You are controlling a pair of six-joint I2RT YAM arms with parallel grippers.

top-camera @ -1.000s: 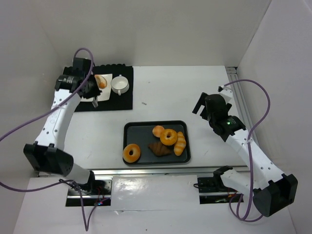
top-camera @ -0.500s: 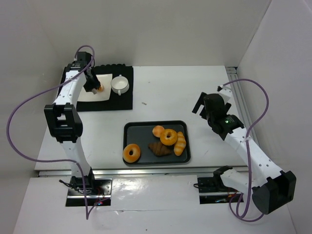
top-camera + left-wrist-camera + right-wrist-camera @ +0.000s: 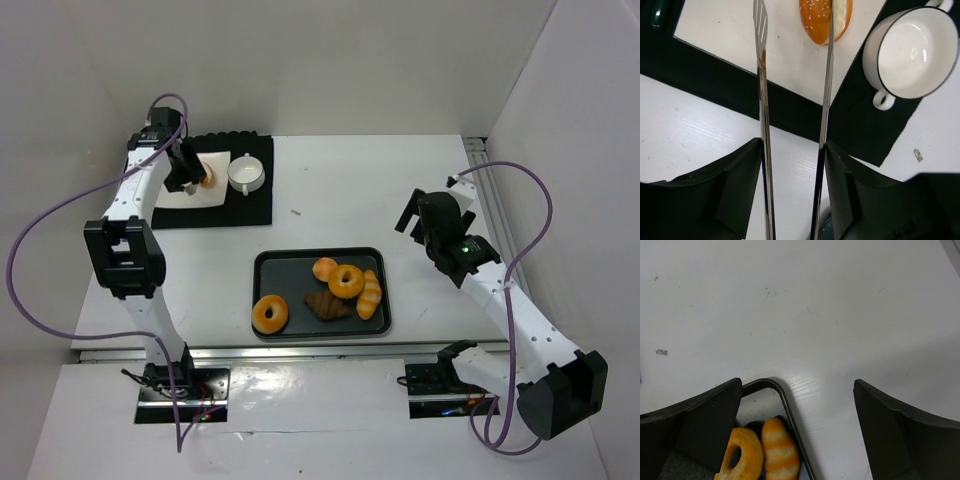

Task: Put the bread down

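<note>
One bread bun [image 3: 815, 20], golden with seeds and a pale stripe, lies on the white plate [image 3: 730, 45] at the back left [image 3: 207, 179]. My left gripper [image 3: 795, 17] carries two long metal blades that stand apart, open. The right blade crosses over the bun and the left one lies over bare plate. In the top view this gripper [image 3: 193, 180] hovers beside the bun. A second small round bun [image 3: 324, 268] sits in the black tray [image 3: 262, 262]. My right gripper [image 3: 797, 385] is open over the table by the tray's corner [image 3: 415, 222].
The plate and a white cup [image 3: 245, 173] rest on a black mat [image 3: 250, 205]. The tray also holds two ring donuts [image 3: 346, 280] [image 3: 269, 314], a dark croissant [image 3: 327, 305] and a striped roll [image 3: 371, 293]. White walls enclose the table.
The left arm has straightened out over the plate and its blades have spread apart, leaving the bun lying on the plate. The right arm has not moved.
</note>
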